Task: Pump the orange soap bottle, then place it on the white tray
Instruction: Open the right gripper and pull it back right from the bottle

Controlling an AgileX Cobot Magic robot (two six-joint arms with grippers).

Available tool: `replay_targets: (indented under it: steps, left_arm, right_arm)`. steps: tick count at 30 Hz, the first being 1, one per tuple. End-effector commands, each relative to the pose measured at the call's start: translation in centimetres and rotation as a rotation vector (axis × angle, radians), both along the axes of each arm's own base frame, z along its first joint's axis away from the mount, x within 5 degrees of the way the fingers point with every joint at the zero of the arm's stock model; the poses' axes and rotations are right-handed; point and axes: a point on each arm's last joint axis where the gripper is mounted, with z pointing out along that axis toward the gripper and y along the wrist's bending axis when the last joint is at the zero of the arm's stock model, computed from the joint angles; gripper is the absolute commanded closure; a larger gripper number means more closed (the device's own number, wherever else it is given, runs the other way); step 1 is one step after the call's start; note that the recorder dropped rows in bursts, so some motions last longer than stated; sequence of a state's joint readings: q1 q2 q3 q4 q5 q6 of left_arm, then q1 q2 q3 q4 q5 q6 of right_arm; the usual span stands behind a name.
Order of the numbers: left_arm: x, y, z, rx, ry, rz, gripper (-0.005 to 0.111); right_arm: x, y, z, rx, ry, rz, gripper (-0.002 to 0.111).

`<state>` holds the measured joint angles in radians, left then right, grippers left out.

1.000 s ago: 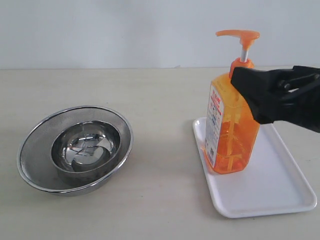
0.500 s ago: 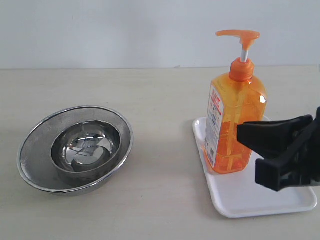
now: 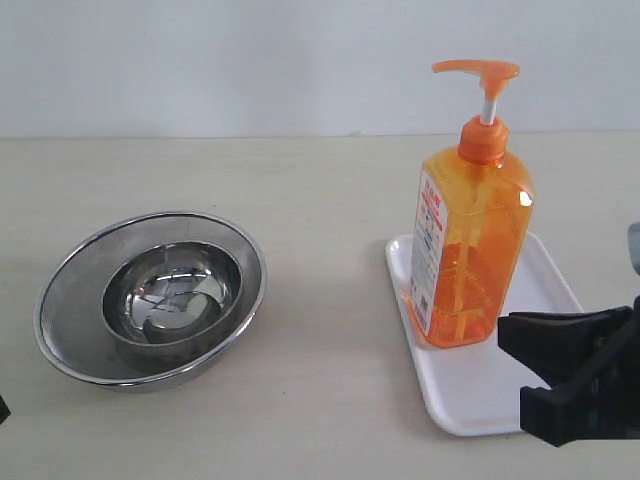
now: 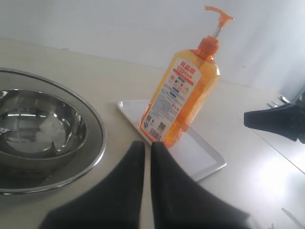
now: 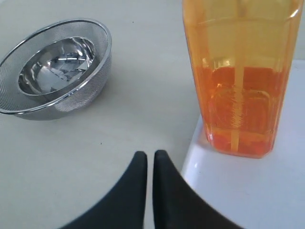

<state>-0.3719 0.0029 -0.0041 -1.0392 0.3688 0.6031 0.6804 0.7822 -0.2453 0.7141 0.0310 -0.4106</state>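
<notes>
The orange soap bottle (image 3: 470,240) stands upright on the left part of the white tray (image 3: 480,385), with its pump head up and its label facing left. My right gripper (image 3: 512,365) hangs low at the tray's front right corner, apart from the bottle. In the right wrist view the right gripper (image 5: 149,157) is shut and empty, in front of the tray (image 5: 248,191) and the bottle (image 5: 238,71). My left gripper (image 4: 147,148) is shut and empty, short of the bottle (image 4: 183,100) and the tray (image 4: 200,152).
A steel mesh bowl (image 3: 70,290) holding a smaller steel bowl (image 3: 170,290) sits on the beige table at the left. A pale wall closes off the back of the table.
My right gripper has moved away from the bottle's shoulder, dropped down toward the front right and shut its jaws. The bottle stays upright on the tray.
</notes>
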Motion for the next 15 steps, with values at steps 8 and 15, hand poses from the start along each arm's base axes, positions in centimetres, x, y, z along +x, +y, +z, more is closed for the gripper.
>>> replay_targets:
  steps: [8, 15]
  left_arm:
    - [0.2, 0.2, 0.1, -0.003, -0.023, 0.026, 0.102]
    - [0.2, 0.2, 0.1, 0.015, -0.037, 0.024, 0.102]
  right_arm:
    - [0.5, -1.1, -0.7, -0.021, -0.120, -0.091, 0.078]
    - [-0.3, -3.0, -2.2, 0.074, -0.398, -0.203, 0.059]
